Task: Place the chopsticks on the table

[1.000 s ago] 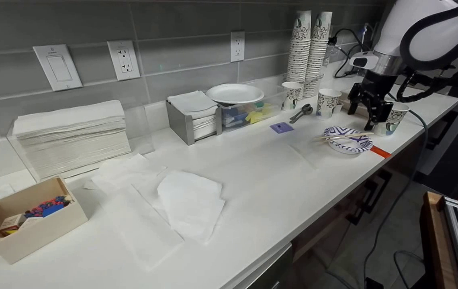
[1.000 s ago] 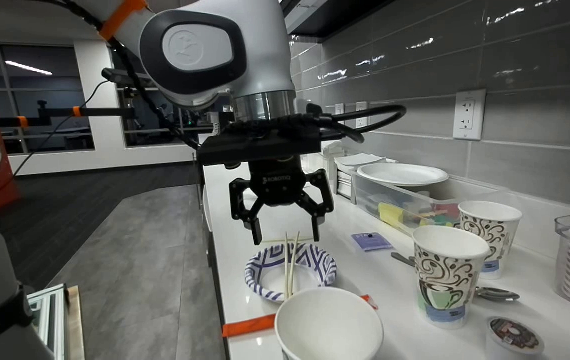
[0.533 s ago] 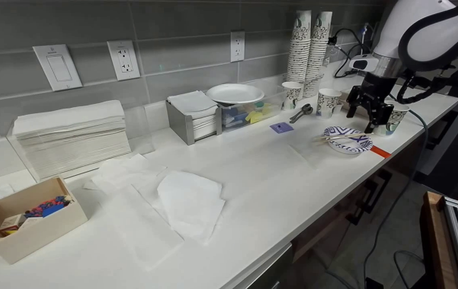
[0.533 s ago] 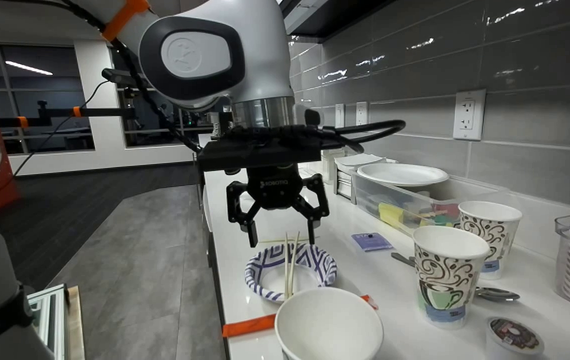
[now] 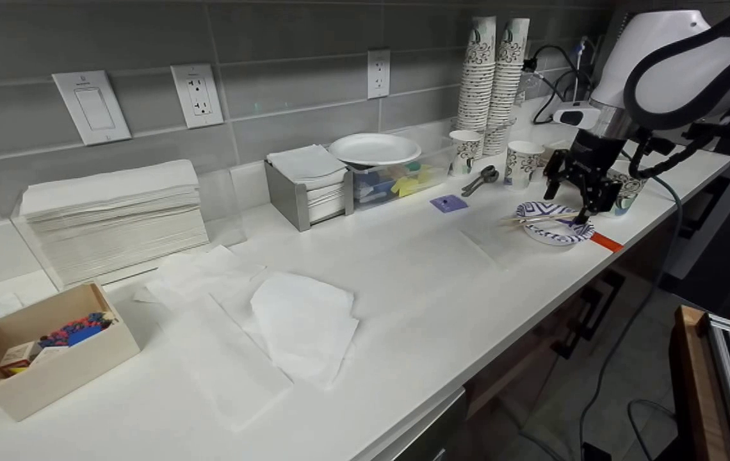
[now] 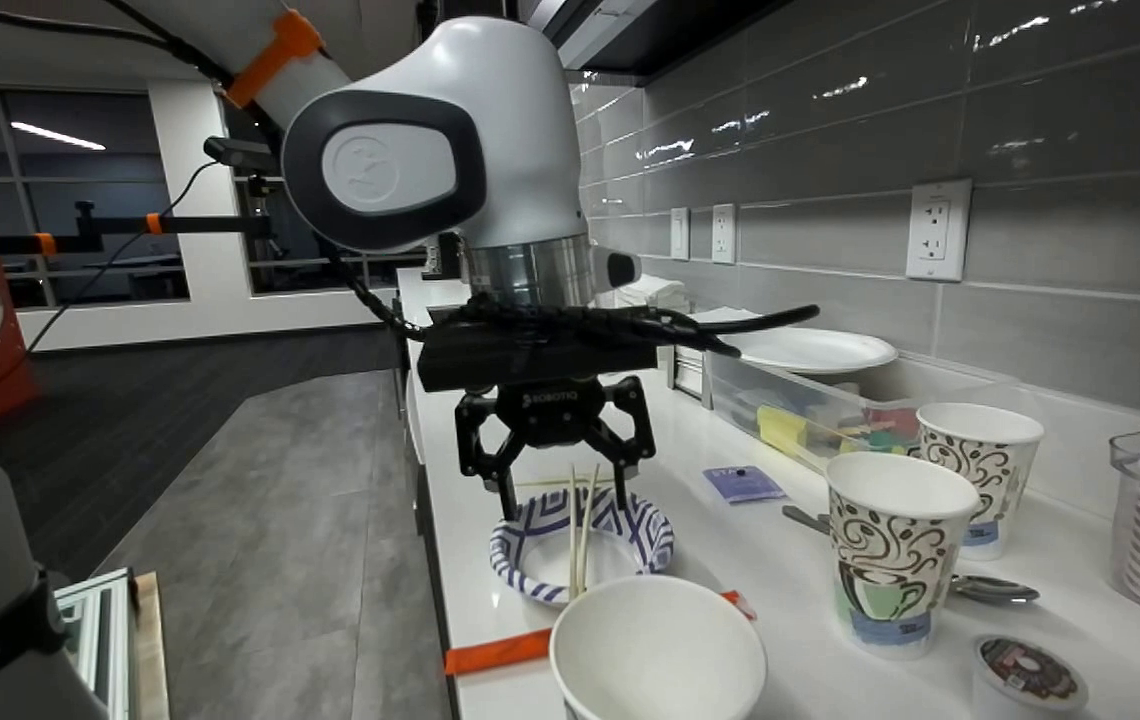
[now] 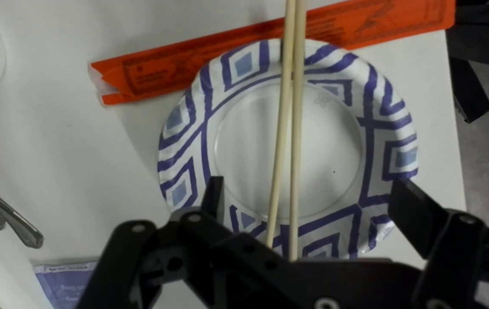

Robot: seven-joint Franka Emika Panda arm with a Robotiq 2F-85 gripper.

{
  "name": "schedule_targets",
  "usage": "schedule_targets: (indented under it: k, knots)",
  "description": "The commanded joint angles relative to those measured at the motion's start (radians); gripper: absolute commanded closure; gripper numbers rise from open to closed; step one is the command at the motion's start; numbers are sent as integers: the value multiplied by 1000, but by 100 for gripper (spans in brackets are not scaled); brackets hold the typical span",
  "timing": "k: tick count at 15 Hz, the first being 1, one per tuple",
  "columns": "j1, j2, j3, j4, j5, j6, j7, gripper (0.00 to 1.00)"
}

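Note:
The chopsticks point(image 7: 296, 141), two thin pale sticks, lie side by side across a white paper bowl point(image 7: 244, 64) with a purple pattern. They also show in both exterior views point(image 5: 541, 218) point(image 6: 573, 530). The bowl stands on the long white table point(image 5: 403, 301) near its front edge. My gripper point(image 7: 307, 184) is open, one finger on each side of the chopsticks and apart from them. In the exterior views the gripper point(image 6: 565, 508) point(image 5: 566, 208) is low at the bowl, fingertips at about rim height. The near chopstick ends are hidden behind the gripper in the wrist view.
An orange wrapper point(image 7: 154, 77) lies beside the bowl, under the chopsticks' far ends. A paper cup point(image 6: 658, 650) stands close by. More cups point(image 6: 895, 550), spoons point(image 5: 483, 179) and a purple packet point(image 6: 743, 484) are toward the wall. The table's edge point(image 7: 454, 141) is near the bowl.
My gripper has come down, from above the bowl to about its rim, and moved a little over it. Its fingers stay open. The chopsticks and bowl have not moved.

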Motion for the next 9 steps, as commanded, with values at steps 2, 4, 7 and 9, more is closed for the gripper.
schedule_targets:
  k: [2, 4, 7, 9]
  knots:
    - [3, 68, 7, -1, 68, 61, -91, 29]
    - [-1, 87, 12, -4, 79, 97, -121, 46]
    - [-7, 110, 21, -3, 89, 140, -153, 69]
    - [-8, 110, 27, -3, 95, 154, -167, 84]
